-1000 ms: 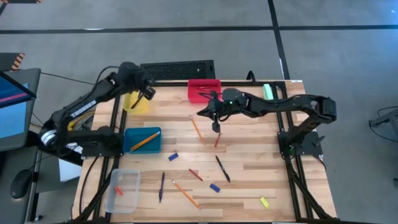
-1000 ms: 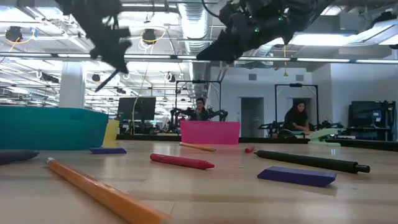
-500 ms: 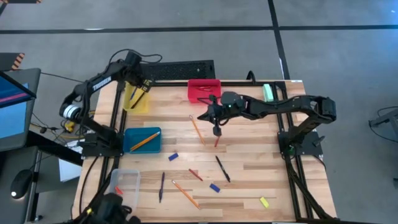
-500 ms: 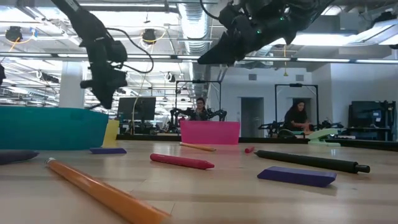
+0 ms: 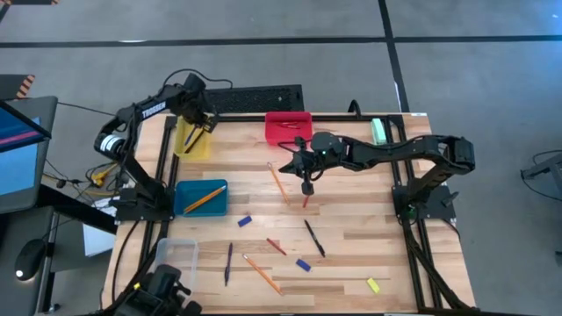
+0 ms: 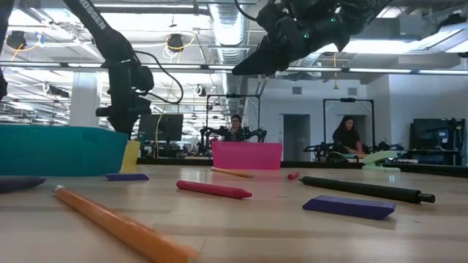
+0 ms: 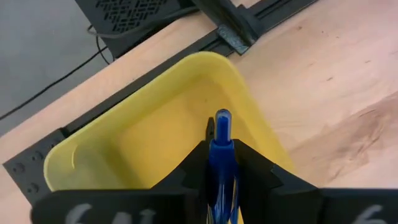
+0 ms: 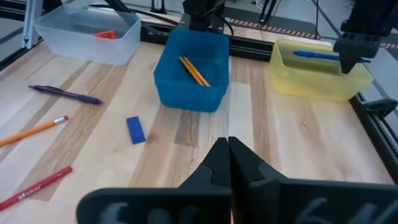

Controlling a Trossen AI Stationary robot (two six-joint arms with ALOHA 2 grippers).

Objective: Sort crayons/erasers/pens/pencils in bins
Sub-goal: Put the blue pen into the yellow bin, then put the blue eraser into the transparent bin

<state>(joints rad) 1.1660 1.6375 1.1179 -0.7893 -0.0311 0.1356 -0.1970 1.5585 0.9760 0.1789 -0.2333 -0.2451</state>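
My left gripper [image 5: 200,123] stands over the yellow bin [image 5: 191,142] at the far left, shut on a blue pen [image 7: 222,134]. The right wrist view shows it too [image 8: 351,59], with the pen [image 8: 314,55] level inside the bin [image 8: 317,78]. My right gripper [image 5: 306,184] is shut and empty, well above the table [image 6: 245,69], over a dark-red crayon [image 5: 306,200] that lies flat on the wood. The red bin [image 5: 288,125] stands at the far middle. The teal-blue bin [image 5: 200,197] holds pencils. The clear bin [image 5: 174,263] holds an orange-red eraser. My left gripper pinches the blue pen near one end [image 8: 337,57] between its two fingers, which point down from above. The pen sticks out level from the fingers, inside the yellow bin's walls. Whether it rests on the bin's floor I cannot tell.
Loose on the table lie a pencil [image 5: 279,183], a black pen [image 5: 313,237], a crayon [image 5: 276,247], two blue erasers [image 5: 244,221] [image 5: 303,264], a yellow eraser [image 5: 373,284], a purple pen [image 5: 228,262] and a pencil [image 5: 262,273]. A person sits in the room behind [image 6: 235,128].
My left gripper has gone down with the blue pen into the yellow bin, and the pen has come from a slant to level. The left arm has swung toward the table's far edge.
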